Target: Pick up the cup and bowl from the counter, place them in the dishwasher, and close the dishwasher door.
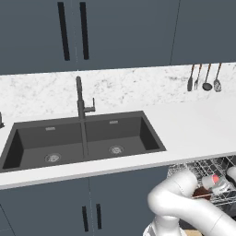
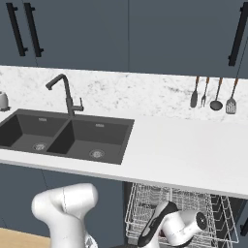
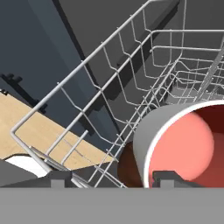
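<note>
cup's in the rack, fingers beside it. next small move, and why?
Probably lift the gripper straight back out of the dishwasher rack. The cup lies on its side inside the wire rack, and the jaws look spread beside its rim, not clamping it, so it appears released.

One tabletop carries one dark sink with two basins, each with one drain, and one dark tap stands behind it. Four utensils hang in a row on the wall, and the upper cupboards show three black bar handles in the right base view and two in the left base view, where two more sit on the lower doors. One wire dish rack holds one cup with a red inside, and one small pale object stands at the far left of the tabletop.
</note>
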